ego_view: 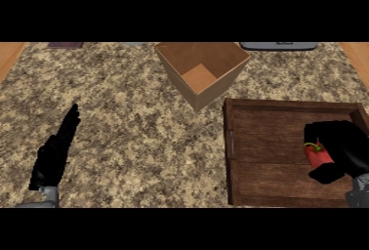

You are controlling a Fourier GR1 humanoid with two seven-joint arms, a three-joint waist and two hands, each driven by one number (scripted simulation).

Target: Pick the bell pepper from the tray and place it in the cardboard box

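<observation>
A red bell pepper (317,155) with a green stem lies in the dark wooden tray (267,141) at the right. My right hand (344,146) curls round the pepper from the right, with fingers above it and the thumb below, hiding most of it. The open cardboard box (203,71) stands on the counter beyond the tray's left corner, empty inside. My left hand (56,151) rests at the left of the counter, fingers straight and pointing away, holding nothing.
The speckled granite counter (130,122) spreads between my left hand and the tray. A dark grey object (279,45) lies at the far edge, right of the box. A small dark item (65,45) sits at the far left edge.
</observation>
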